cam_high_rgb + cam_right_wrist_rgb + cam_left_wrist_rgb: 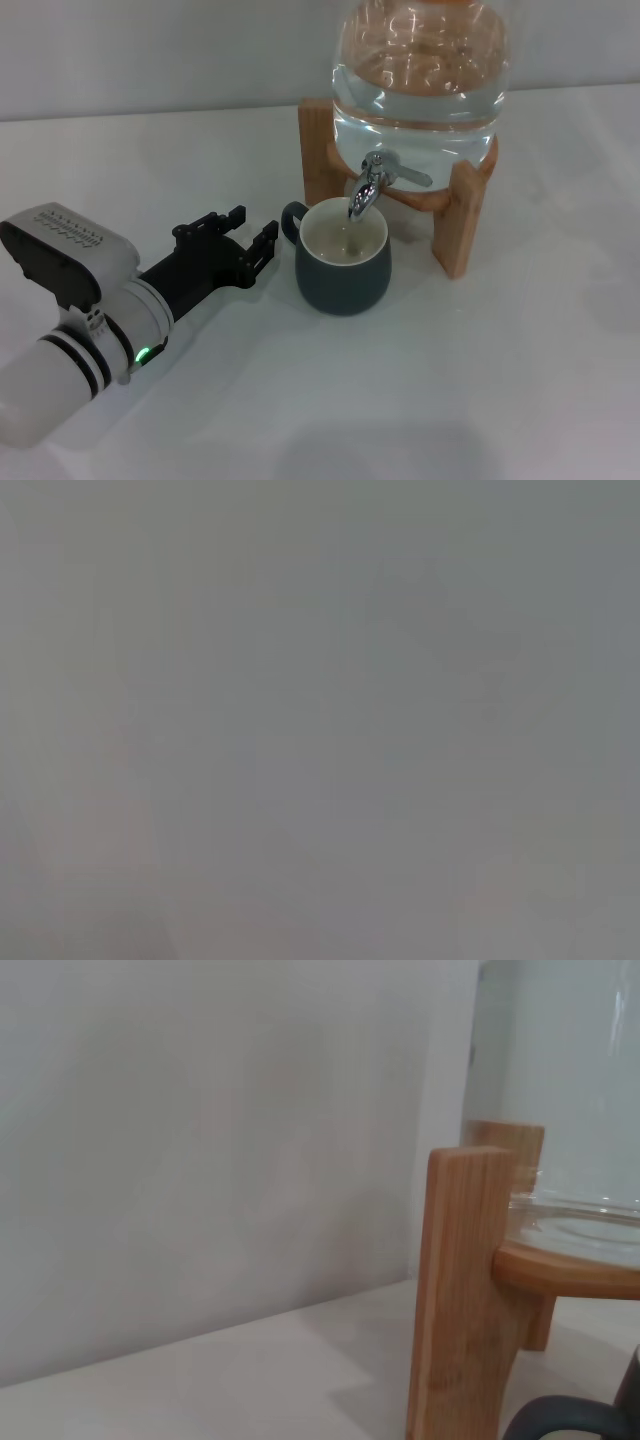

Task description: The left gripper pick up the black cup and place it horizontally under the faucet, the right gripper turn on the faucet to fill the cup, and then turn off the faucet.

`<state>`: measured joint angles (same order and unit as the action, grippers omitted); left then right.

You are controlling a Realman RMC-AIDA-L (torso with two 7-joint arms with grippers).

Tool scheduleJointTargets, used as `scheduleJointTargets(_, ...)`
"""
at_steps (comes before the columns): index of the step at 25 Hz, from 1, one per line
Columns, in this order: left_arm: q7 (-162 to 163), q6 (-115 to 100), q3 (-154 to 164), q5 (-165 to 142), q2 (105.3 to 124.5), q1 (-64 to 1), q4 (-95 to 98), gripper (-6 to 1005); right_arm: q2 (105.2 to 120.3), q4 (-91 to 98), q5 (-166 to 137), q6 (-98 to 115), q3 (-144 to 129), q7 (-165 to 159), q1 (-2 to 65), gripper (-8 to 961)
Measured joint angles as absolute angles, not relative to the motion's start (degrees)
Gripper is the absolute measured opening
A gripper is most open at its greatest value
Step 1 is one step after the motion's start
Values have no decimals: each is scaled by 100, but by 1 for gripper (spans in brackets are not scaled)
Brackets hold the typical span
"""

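The black cup (342,270) stands upright on the white table, its cream inside right below the spout of the chrome faucet (368,190). The faucet's thin lever (410,176) points toward the right. My left gripper (255,225) lies low on the table just left of the cup's loop handle (290,222), open, with nothing between its fingers and a small gap to the handle. In the left wrist view a dark curve of the cup handle (560,1415) shows at the bottom edge. My right gripper is out of view; the right wrist view is plain grey.
The clear water jug (420,70) rests in a wooden stand (462,225) behind the cup; a stand post (460,1290) shows close up right of centre in the left wrist view. A pale wall runs behind the white table (450,400).
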<state>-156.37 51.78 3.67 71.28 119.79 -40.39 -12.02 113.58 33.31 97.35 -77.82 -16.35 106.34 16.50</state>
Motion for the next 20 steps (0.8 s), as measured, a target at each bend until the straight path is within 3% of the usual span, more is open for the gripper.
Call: scheduleJointTargets(20, -15632, 5517, 141, 7162, 11946, -3853, -1157, 472, 11333, 3331, 9733, -7779, -1634, 10630, 1608, 842)
